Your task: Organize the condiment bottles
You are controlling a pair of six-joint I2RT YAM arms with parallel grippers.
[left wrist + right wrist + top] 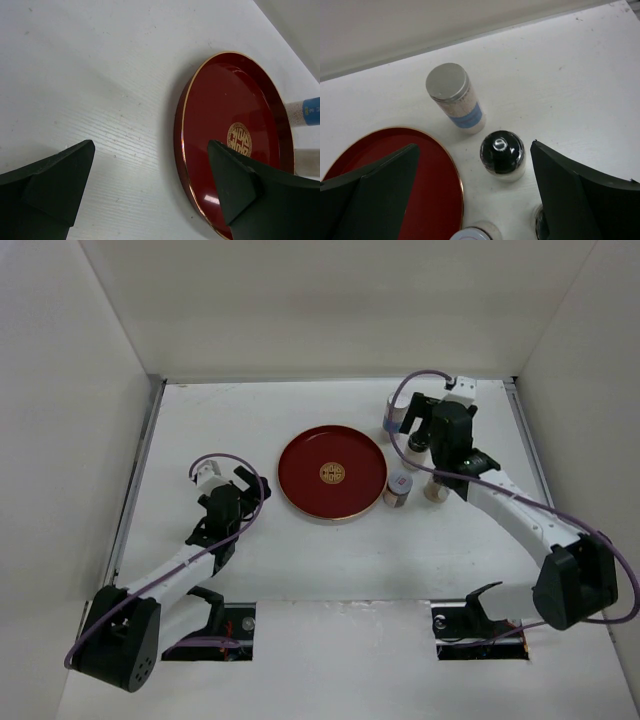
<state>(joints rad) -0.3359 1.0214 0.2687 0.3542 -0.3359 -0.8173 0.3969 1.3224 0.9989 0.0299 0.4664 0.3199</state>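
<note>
Right of the red tray (332, 475) stand the condiment bottles. The taller white one with a blue band (456, 99) is farthest back (392, 421). A tan dark-capped bottle (502, 155) stands upright below my right gripper's spread fingers, apart from both. The short pale-lidded jar (398, 488) shows only its lid at the bottom edge of the right wrist view (470, 234). The second tan bottle (436, 490) is mostly hidden behind the right finger. My right gripper (421, 433) (475, 146) hovers open above them. My left gripper (254, 489) (151, 145) is open and holds nothing, just left of the tray (230, 140).
White walls enclose the table on the left, back and right. Bare tabletop (330, 560) lies in front of the tray, between the two arms. The tray carries only a gold emblem (332, 473).
</note>
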